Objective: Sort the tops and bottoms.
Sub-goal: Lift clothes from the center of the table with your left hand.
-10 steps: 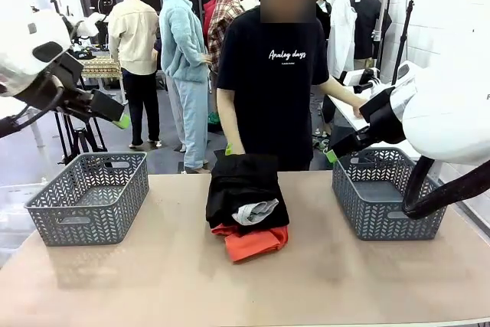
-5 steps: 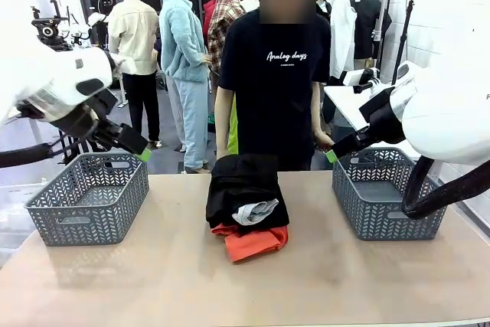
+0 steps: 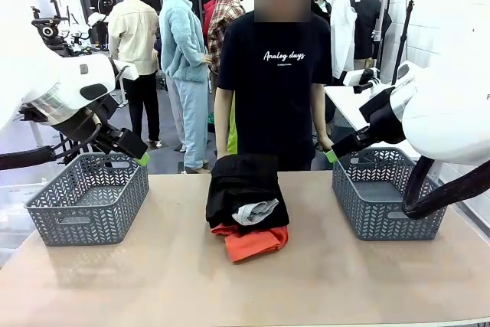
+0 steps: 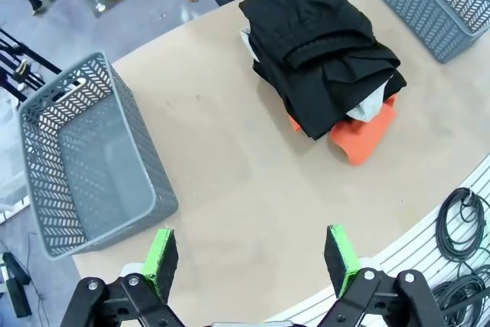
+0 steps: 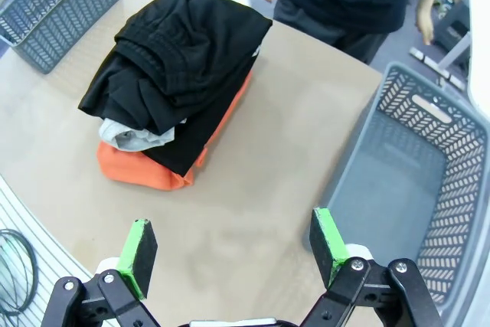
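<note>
Grey baskets (image 3: 84, 221) (image 3: 383, 220): two. Garments: three (black garment (image 3: 241, 181), light grey garment (image 3: 259, 210), orange-red garment (image 3: 256, 241)). Person (image 3: 279, 97): one.

Robotics lab or test bay. Two white robot arms, left arm (image 3: 73, 89) and right arm (image 3: 444, 112), flank plain beige counter (image 3: 153, 281). Staged layout on it: matching grey plastic crates, left basket (image 3: 88, 201) and right basket (image 3: 387, 204), with stack of folded clothes (image 3: 245, 189) between. Camera rig on stand (image 3: 47, 28) at back left. Coiled black cables (image 4: 459, 223) lie past counter's ribbed edge. White block wall (image 3: 440, 5), bare grey floor (image 3: 164, 160).
</note>
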`<state>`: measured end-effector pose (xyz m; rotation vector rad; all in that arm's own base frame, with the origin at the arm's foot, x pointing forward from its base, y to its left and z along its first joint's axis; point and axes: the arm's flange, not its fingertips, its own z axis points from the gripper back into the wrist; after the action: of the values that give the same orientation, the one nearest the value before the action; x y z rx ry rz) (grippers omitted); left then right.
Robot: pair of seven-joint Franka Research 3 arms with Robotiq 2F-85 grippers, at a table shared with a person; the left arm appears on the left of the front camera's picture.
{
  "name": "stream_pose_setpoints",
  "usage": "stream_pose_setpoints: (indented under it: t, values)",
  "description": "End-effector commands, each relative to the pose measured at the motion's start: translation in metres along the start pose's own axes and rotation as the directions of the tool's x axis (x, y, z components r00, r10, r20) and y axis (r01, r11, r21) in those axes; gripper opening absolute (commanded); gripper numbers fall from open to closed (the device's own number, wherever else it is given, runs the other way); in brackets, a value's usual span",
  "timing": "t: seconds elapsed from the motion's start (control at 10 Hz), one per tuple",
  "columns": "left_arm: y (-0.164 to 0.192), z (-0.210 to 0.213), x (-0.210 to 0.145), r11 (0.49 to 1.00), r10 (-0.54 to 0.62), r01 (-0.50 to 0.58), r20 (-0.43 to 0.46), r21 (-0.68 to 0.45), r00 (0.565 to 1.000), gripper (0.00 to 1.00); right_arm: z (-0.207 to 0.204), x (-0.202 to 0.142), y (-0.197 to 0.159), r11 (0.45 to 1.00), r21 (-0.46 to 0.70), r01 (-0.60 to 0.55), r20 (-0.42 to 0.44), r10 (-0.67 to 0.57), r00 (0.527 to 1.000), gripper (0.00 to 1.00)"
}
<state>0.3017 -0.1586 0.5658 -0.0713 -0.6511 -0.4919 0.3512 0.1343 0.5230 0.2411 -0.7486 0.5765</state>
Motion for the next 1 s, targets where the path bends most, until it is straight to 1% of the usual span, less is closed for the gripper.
stream_pose_setpoints:
  t: [0.0, 0.9]
  values:
    - [-0.0015, -0.0012, 0.0013, 1.0, -0.001, 0.001, 0.008, -0.016, 1.0, 1.0, -0.0016, 0.0002, -0.0009, 1.0, 0.002, -0.006, 0.009, 0.006, 1.0, 1.0]
    - [-0.0015, -0.0012, 0.0013, 1.0, -0.001, 0.001, 0.008, -0.016, 1.0, 1.0, -0.0016, 0.0002, -0.0009, 1.0, 0.002, -0.006, 0.009, 0.006, 1.0, 1.0]
